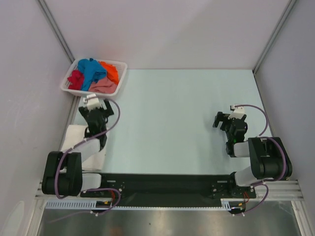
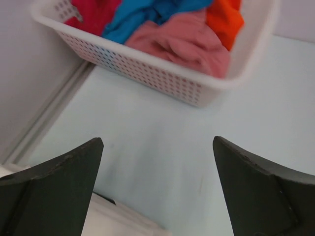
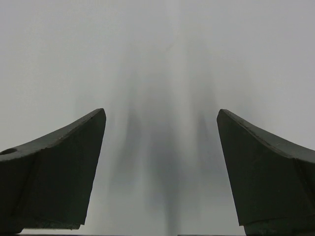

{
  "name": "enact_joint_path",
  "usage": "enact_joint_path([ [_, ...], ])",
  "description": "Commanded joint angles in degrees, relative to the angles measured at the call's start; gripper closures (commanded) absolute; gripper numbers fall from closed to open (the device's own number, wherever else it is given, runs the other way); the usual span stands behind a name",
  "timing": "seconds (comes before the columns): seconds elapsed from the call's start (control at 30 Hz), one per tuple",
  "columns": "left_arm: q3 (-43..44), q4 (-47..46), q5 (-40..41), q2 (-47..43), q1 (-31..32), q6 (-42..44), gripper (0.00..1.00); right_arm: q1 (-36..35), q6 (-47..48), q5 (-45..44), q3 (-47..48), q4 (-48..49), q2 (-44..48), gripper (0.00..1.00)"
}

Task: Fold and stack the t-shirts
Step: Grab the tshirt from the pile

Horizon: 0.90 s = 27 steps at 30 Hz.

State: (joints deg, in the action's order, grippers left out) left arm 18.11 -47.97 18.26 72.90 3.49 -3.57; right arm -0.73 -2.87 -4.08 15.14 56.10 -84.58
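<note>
A white slotted basket [image 1: 121, 73] at the table's far left holds four crumpled t-shirts: crimson [image 1: 75, 78], bright blue [image 1: 92, 69], orange [image 1: 111, 71] and dusty pink [image 1: 103, 87]. The left wrist view shows the same basket [image 2: 162, 81] with the pink shirt [image 2: 189, 44], blue shirt [image 2: 142, 14], crimson shirt [image 2: 96, 12] and orange shirt [image 2: 224, 19]. A white shirt [image 1: 74, 136] lies flat at the left table edge, partly under my left arm. My left gripper [image 1: 97, 106] [image 2: 157, 141] is open and empty just in front of the basket. My right gripper [image 1: 220, 120] [image 3: 161, 113] is open and empty over bare table.
The pale table [image 1: 172, 118] is walled by grey panels at the left, back and right. A black rail [image 1: 162, 183] with the arm bases runs along the near edge. The white cloth's edge [image 2: 118, 221] shows below my left fingers.
</note>
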Motion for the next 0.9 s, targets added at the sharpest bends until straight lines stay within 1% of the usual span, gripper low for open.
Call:
enact_joint_path([
  [0.0,14.73,24.70,15.14,1.09,-0.84,-5.92,0.00,0.20,1.38,-0.41,1.12,3.58,0.11,0.00],
  [0.03,19.81,26.24,14.01,2.49,-0.94,-5.57,0.00,0.12,1.99,0.29,0.95,3.49,0.20,0.00],
  [0.1,24.49,29.31,13.56,5.13,-1.20,-7.49,0.00,0.20,1.82,1.00,1.03,3.67,0.20,0.00],
  [0.13,29.65,30.72,13.55,6.19,-1.72,-8.72,0.00,0.29,1.65,1.35,1.21,3.67,0.03,0.00],
  [0.17,32.49,31.96,12.68,7.33,-1.90,-10.99,0.00,0.21,1.56,0.22,1.30,3.58,0.11,0.00],
  [0.2,39.22,35.28,12.15,10.56,-2.34,-11.80,0.00,-0.58,1.64,-1.88,1.47,2.71,0.55,0.00],
  [0.23,43.20,37.74,11.89,12.25,-2.43,-12.24,0.00,-2.07,1.99,-3.47,1.56,1.92,2.29,0.00],
  [0.27,52.20,43.86,12.58,16.79,-2.43,-12.42,0.00,-3.99,2.78,-7.75,2.43,-1.92,4.92,0.00],
  [0.3,52.29,47.49,13.81,19.09,-2.43,-12.86,0.00,-4.01,2.79,-7.79,3.92,-5.87,4.95,0.00],
  [0.33,62.82,52.66,14.78,22.25,-2.52,-13.21,0.00,-4.71,2.70,-9.79,5.76,-10.96,8.17,0.00],
  [0.37,68.15,56.97,15.13,25.07,-2.61,-12.69,0.00,-6.11,-0.61,-13.64,10.74,-16.49,9.50,0.00],
  [0.4,77.34,63.72,13.31,30.23,-3.04,-12.25,0.00,-6.38,-3.51,-15.07,13.31,-26.90,10.39,0.00],
  [0.47,81.54,64.84,8.65,32.38,-3.31,-9.80,0.00,-6.47,-8.79,-15.18,18.85,-37.06,11.80,0.00],
  [0.5,83.21,65.36,7.15,33.69,-3.31,-9.52,0.00,-6.65,-11.34,-14.39,23.05,-44.68,11.80,0.00],
  [0.53,86.80,66.32,7.05,36.14,-3.31,-9.96,0.00,-6.65,-11.71,-12.81,25.10,-47.45,11.63,0.00],
  [0.6,90.51,69.56,4.60,39.41,-6.20,-11.63,0.00,-7.44,-12.15,-9.12,28.88,-54.03,11.89,0.00],
  [0.67,95.52,72.55,2.92,44.05,-7.00,-11.98,0.02,-8.40,-12.15,-7.62,29.34,-55.83,13.29,0.00],
  [0.7,97.45,73.36,2.14,45.47,-7.70,-11.72,0.04,-8.93,-12.07,-7.18,28.99,-57.57,15.65,0.00],
  [0.77,102.28,75.29,-1.46,49.42,-8.14,-10.76,0.11,-9.20,-12.50,-5.34,27.50,-58.03,18.64,0.01],
  [0.8,103.61,75.99,-1.82,50.74,-8.49,-10.75,0.13,-9.11,-12.59,-5.33,27.14,-59.07,21.35,0.01],
  [0.83,105.80,76.61,-1.83,51.63,-8.67,-11.01,0.18,-9.11,-12.77,-5.50,26.44,-59.87,22.51,0.01],
  [0.87,106.17,76.79,-3.13,52.33,-8.93,-11.80,0.19,-9.11,-12.68,-6.37,26.35,-60.66,23.66,0.01],
])
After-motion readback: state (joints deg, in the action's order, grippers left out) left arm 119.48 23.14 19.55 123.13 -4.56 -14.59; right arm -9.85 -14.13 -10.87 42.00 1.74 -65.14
